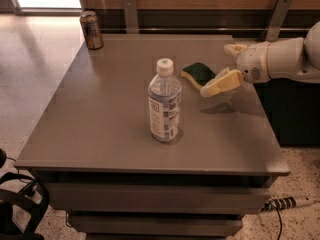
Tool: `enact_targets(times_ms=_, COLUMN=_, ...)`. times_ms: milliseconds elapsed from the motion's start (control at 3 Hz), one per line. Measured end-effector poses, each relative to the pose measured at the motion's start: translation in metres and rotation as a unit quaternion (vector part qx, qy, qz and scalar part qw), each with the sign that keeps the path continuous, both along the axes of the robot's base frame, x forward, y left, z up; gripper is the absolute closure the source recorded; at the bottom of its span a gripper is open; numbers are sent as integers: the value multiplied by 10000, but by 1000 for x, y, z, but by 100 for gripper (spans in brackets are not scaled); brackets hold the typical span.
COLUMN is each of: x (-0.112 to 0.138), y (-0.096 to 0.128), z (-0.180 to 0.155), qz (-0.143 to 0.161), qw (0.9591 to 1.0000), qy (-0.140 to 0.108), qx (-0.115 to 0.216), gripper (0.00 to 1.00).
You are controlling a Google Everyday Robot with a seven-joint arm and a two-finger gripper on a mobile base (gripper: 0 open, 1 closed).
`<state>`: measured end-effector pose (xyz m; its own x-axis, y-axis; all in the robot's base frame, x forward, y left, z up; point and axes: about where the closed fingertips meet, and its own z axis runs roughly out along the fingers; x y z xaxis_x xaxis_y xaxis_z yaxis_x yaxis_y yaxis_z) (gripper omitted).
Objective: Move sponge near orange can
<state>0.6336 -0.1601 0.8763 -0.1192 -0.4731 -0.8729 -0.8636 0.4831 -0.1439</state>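
Note:
The sponge (198, 72), dark green top over pale yellow foam, lies flat on the grey table (110, 114), right of the middle. The orange can (92, 30) stands upright at the table's far left corner, well away from the sponge. My gripper (216, 70) comes in from the right on a white arm (280, 60) and hovers just right of the sponge, slightly above it. Its yellowish fingers (220, 84) are spread apart and hold nothing. The near finger's tip almost reaches the sponge's right edge.
A clear plastic bottle (164, 101) with a white cap stands upright at the table's middle, left of and nearer than the sponge. A wooden wall with metal brackets (131, 14) runs behind the table. A power strip (282, 204) lies on the floor, lower right.

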Motion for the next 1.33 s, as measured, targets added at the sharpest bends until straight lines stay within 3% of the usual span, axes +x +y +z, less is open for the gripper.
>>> enact_targets(times_ms=667, x=22, y=21, z=-24, qz=-332, qw=9992, qy=202, qx=46, gripper=0)
enact_targets(times_ms=1333, x=24, y=3, z=-66, qz=-715, qw=9960, qy=507, qx=-145, gripper=0)
